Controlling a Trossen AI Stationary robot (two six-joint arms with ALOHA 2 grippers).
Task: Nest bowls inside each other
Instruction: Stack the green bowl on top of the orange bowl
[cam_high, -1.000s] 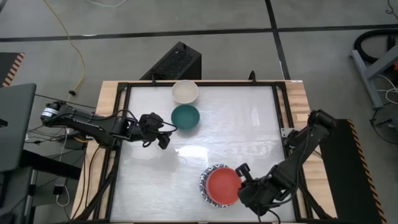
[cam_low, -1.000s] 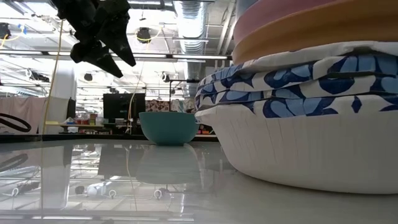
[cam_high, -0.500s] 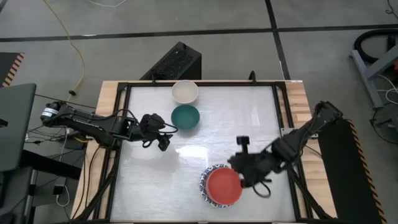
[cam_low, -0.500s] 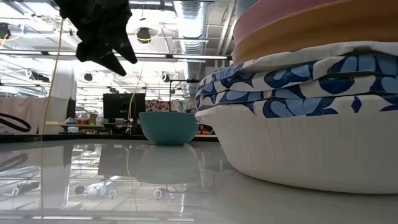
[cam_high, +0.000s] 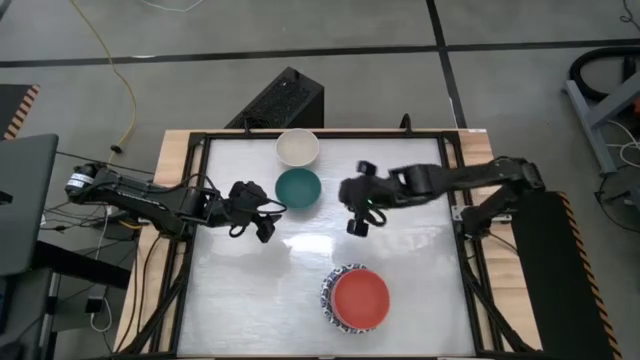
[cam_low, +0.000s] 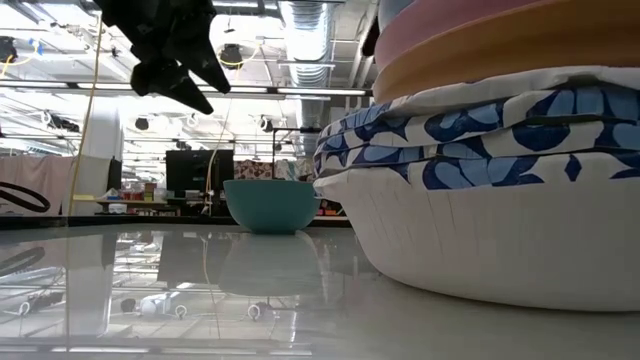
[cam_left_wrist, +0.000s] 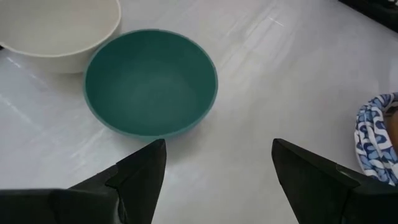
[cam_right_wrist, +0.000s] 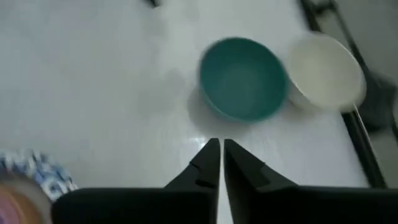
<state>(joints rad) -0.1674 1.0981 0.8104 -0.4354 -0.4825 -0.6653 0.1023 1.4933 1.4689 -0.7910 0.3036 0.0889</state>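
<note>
Here the white counter (cam_high: 400, 290) is seen from above. A stack of nested bowls (cam_high: 355, 298) sits near the counter's 6 o'clock edge, a red bowl (cam_high: 361, 299) uppermost and a blue-and-white patterned rim showing around it. In the low view the same stack (cam_low: 490, 180) fills the foreground, with pink, orange and patterned layers above a white base. Two bowls remain outside the stack toward 12 o'clock: a dark green bowl (cam_high: 298, 188) and, just beside it at the far edge, a cream-white bowl (cam_high: 298, 147); whether the two touch cannot be told.

The left gripper (cam_high: 262, 216) hovers at the green bowl's 8 o'clock side, its fingers (cam_left_wrist: 134, 177) spread wide apart and empty.

The right gripper (cam_high: 357, 208) hangs over bare counter at the green bowl's 3 o'clock side, well apart from the stack. Its fingers (cam_right_wrist: 202, 168) stand almost together, a thin gap between the tips, gripping nothing.
</note>
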